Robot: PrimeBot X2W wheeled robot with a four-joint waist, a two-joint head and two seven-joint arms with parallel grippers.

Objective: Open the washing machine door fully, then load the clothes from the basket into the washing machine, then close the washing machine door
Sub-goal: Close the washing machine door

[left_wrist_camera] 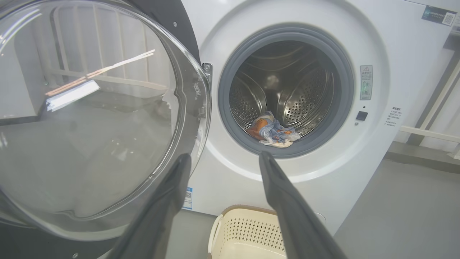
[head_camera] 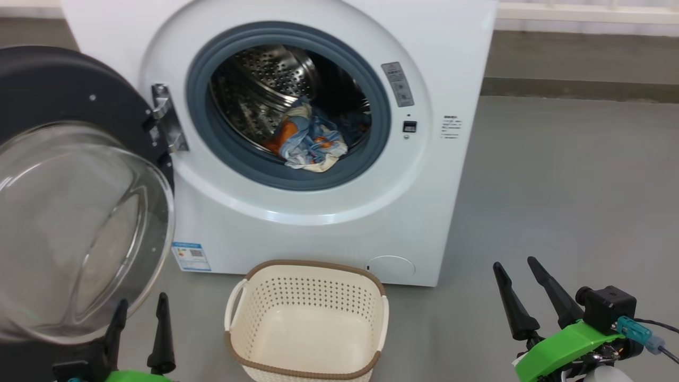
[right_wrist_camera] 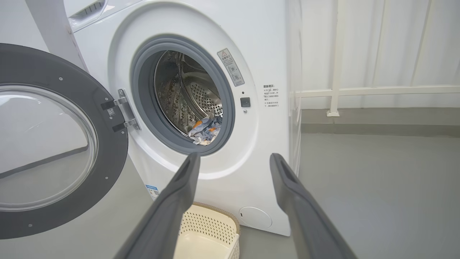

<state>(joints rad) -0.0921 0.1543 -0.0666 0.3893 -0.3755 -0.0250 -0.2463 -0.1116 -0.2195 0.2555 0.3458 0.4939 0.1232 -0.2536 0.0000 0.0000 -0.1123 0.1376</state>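
Near first: we see the left gripper (head_camera: 142, 300) at 7 o'clock and the right gripper (head_camera: 513, 262) at 4, both released and holding nothing. The basket (head_camera: 313, 263) at 6 sits empty on the floor. The washing machine door (head_camera: 63, 85) at 9 is swung wide, glass bowl facing us, hinge (head_camera: 164, 119) at its 3 o'clock edge. It's round, so no long axis, and the swing axis is upright. We judge it rigid, weighty, with slick glass, so push the edge opposite the hinge. The clothes (head_camera: 310, 140) lie inside the washing machine (head_camera: 318, 233) at 12.

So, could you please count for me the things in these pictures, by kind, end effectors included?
washing machine: 1
washing machine door: 1
basket: 1
clothes bundle: 1
end effectors: 2 (left end effector, right end effector)
Total: 6
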